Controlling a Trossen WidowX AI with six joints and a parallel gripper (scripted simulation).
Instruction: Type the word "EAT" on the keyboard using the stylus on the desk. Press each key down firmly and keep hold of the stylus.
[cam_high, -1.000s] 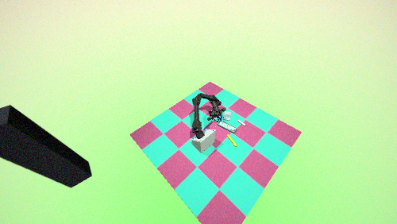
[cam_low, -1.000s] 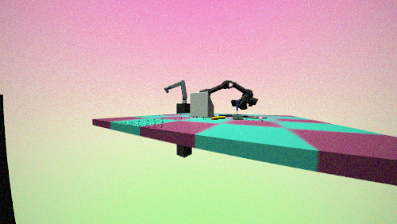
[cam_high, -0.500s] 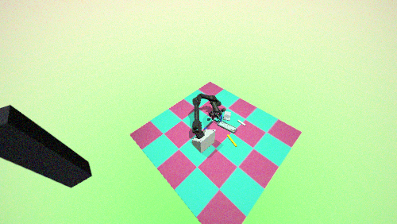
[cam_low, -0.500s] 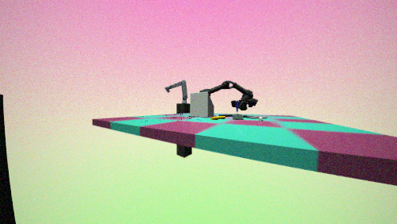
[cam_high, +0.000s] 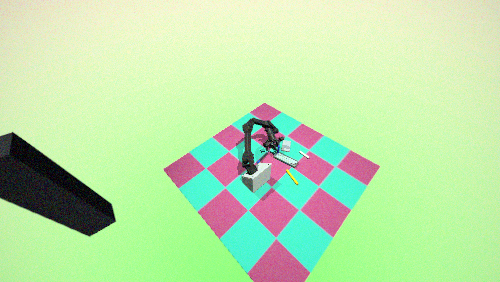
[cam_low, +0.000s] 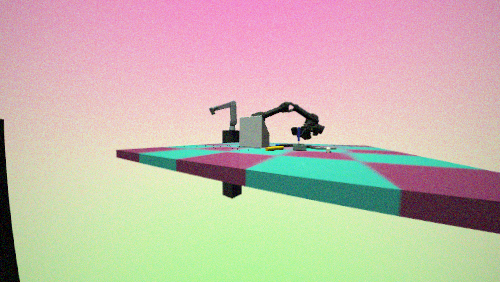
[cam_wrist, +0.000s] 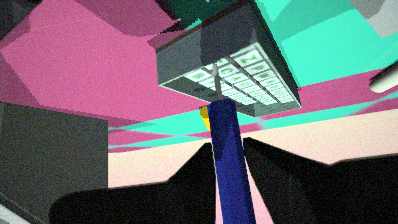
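The blue stylus is clenched in the pincer and pointed toward 12 o'clock at the keyboard, so a wrong key could be hit if the thin tip is slid sideways.

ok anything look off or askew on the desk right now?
Nothing stands out. The claw is shut on the blue stylus, its thin tip over the keyboard. A yellow pen and a white one lie loose beside the keyboard, apart from it.
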